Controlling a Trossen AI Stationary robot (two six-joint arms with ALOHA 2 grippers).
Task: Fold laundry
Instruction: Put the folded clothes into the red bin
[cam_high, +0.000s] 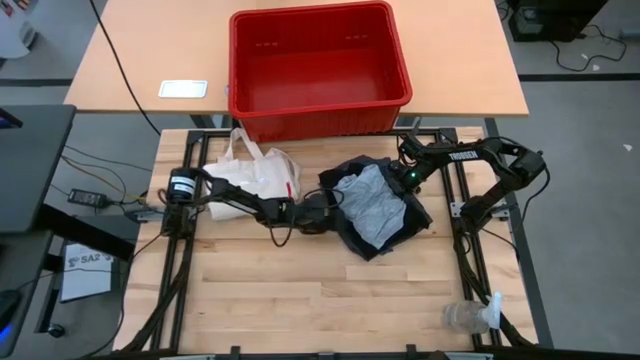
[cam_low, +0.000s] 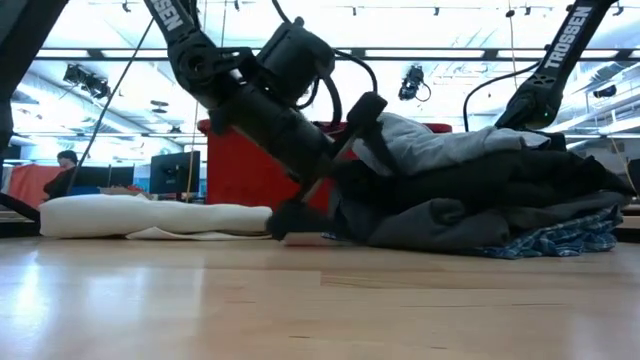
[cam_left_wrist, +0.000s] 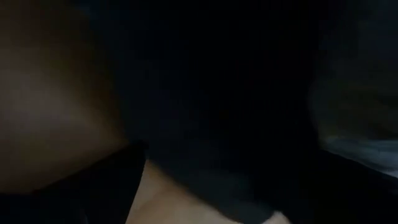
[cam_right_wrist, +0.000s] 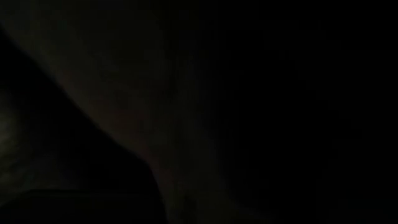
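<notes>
The laundry lies in a stack (cam_high: 375, 210) right of the table's middle. A light grey T-shirt (cam_high: 368, 203) is on top, with black (cam_low: 470, 175) and dark grey (cam_low: 430, 225) garments under it. A blue-and-white plaid one (cam_low: 560, 240) is at the bottom, on the wood. My left gripper (cam_low: 330, 165) is at the stack's left edge, open wide and slanting down. One finger is above the stack and one is low by the table. My right gripper (cam_high: 405, 178) is at the stack's far right corner, and the cloth hides its tip. My left gripper comes at the stack's left edge from the table's left, slanting down. Its upper finger (cam_low: 365, 110) lies against the left end of the grey T-shirt (cam_low: 395, 135). Its lower finger (cam_low: 290, 218) is at table height beside the stack's foot. I cannot tell whether that finger touches cloth.
A red plastic bin (cam_high: 318, 65) stands on the far table just behind the stack. A cream tote bag (cam_high: 255, 170) lies flat at the far left, beside my left arm. A clear bottle (cam_high: 470, 315) lies near the front right corner. Bare wood (cam_high: 300, 290) spreads along the near side.
</notes>
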